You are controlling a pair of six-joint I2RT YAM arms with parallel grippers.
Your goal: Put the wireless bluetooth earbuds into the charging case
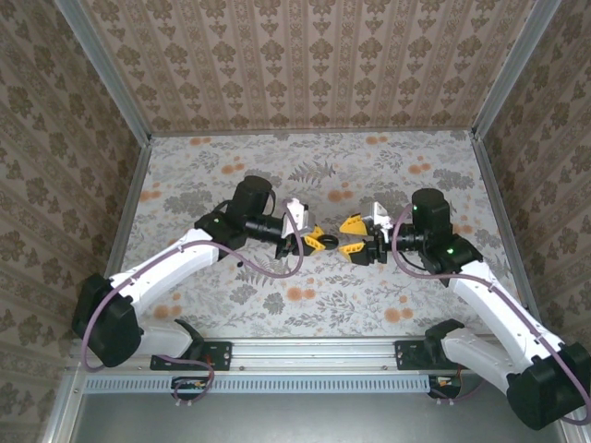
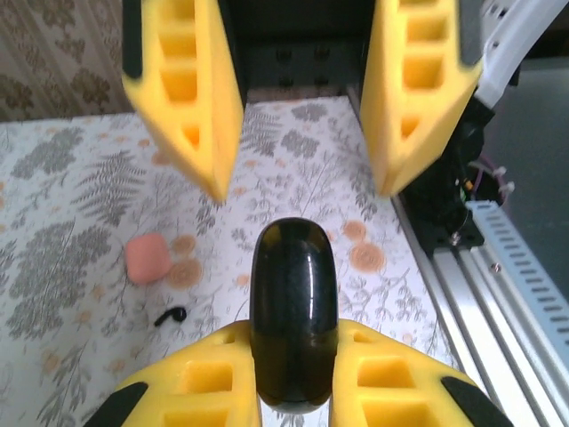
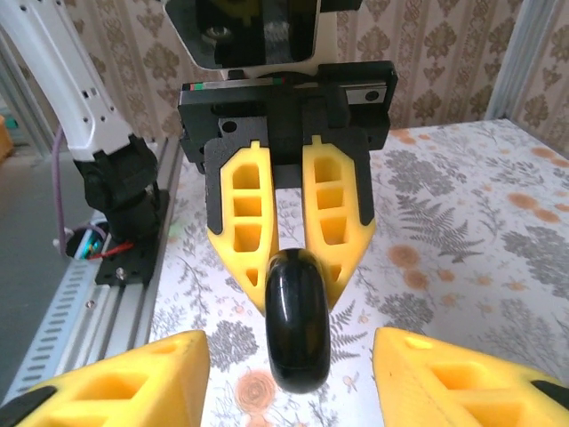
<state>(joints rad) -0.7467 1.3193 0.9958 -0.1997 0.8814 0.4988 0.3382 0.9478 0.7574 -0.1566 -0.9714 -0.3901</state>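
1. Both arms reach inward over the middle of the table [image 2: 71,178]. The left gripper [image 1: 319,241] and right gripper [image 1: 351,237] meet nearly tip to tip.
2. The left gripper is clamped on the black charging case, held on edge between its fingers.
3. The right gripper is released. Its fingers [image 2: 182,98] are spread wide on either side of the case, with a gap on each side.
4. A pink block [image 2: 147,258] lies on the table below, apart from both grippers. I cannot tell what is in the case.
5. One black earbud [image 2: 171,315] lies on the table near the pink block, not touching it.
6. A metal rail [image 2: 498,267] runs along the table's near edge.
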